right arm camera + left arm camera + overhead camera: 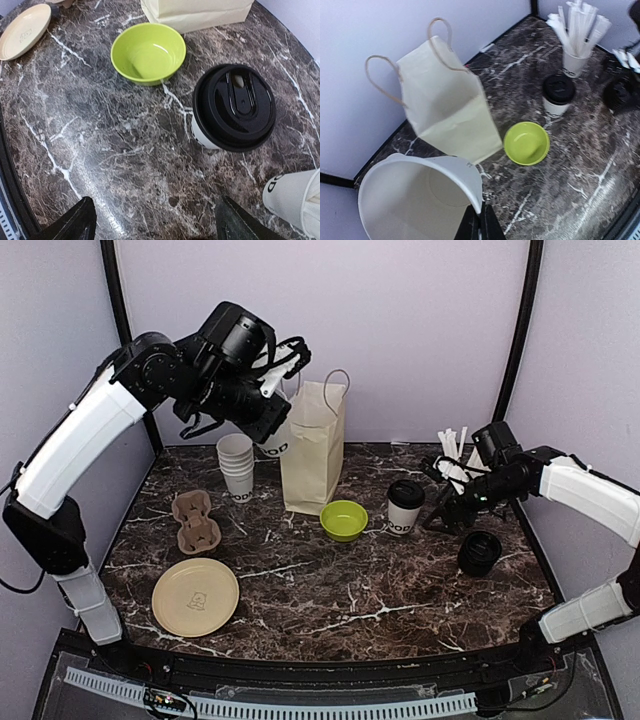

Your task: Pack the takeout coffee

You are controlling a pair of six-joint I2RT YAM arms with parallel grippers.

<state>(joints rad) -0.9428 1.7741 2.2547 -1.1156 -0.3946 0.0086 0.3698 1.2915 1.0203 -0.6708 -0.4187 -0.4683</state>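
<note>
Left tool (480,223) pinches a lidless cup (410,200); right tool (157,225) gapes over dark marble table (100,130).

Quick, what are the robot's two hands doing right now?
Left gripper: closed on the rim of a lidless white cup.
Right gripper: open, empty, near the takeout coffee.

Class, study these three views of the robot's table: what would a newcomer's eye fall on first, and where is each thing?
The left gripper holds an empty white cup in the air beside the tall paper bag at the back of the table. On the right, the open right gripper faces the black-lidded coffee cup, and a bright green bowl sits between that cup and the bag.
</note>
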